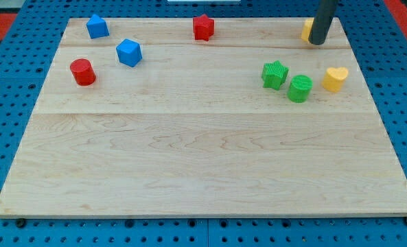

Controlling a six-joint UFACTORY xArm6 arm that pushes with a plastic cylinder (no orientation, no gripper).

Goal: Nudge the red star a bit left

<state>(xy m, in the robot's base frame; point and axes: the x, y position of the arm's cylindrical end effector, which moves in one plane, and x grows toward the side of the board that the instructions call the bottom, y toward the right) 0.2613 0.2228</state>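
Observation:
The red star (203, 27) lies near the view's top edge of the wooden board (203, 165), about at the middle. My tip (317, 42) is at the view's top right, far to the right of the red star. It stands right against a yellow block (306, 29) and hides most of it.
A blue block (97, 27) and a blue cube (129, 52) lie at the top left, with a red cylinder (83, 72) below them. At the right lie a green star (274, 74), a green cylinder (300, 88) and a yellow heart (335, 78).

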